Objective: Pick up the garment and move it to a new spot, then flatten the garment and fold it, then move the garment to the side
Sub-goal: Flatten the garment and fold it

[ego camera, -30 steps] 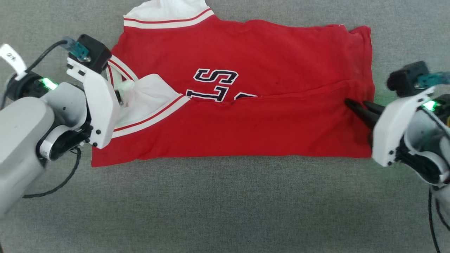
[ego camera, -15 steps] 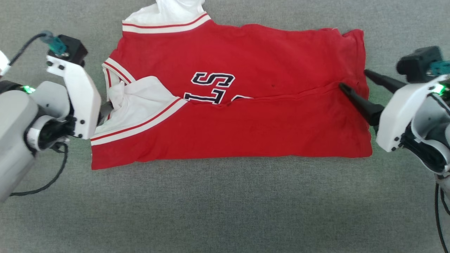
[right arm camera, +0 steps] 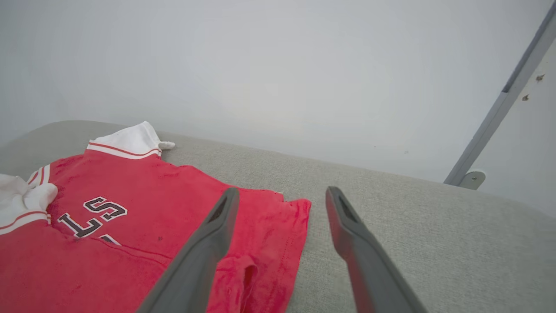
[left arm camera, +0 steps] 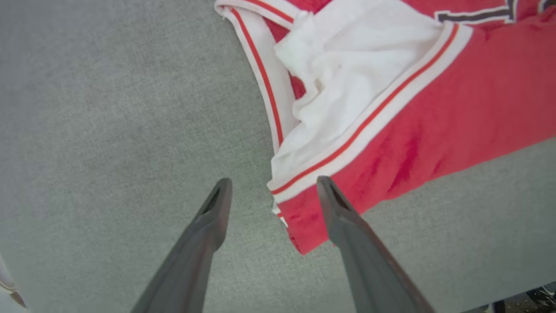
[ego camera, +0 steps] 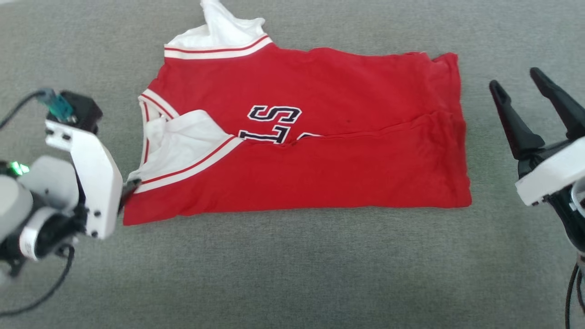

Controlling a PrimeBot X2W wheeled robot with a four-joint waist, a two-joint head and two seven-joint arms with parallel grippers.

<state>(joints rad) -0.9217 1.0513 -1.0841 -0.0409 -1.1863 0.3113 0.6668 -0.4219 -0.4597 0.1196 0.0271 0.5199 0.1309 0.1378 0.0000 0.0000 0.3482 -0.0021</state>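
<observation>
The garment is a red jersey with white striped sleeves and part of a black print showing. It lies on the grey surface with its near half folded over the far half. My left gripper is open at the garment's near left corner. The corner's striped trim lies below and between the fingers, and nothing is gripped. In the head view one dark fingertip peeks out from behind the white wrist plate. My right gripper is open and raised, off the garment's right edge. In the head view it hovers over the grey surface.
The grey fabric surface stretches wide in front of the garment and on both sides. A pale wall rises behind it, with a slanted grey metal bar at the right. A black cable hangs from my left arm.
Both grippers have opened and let go of the garment. The left drew back toward the near left corner; the right lifted and pulled away to the right. The folded garment stays flat.
</observation>
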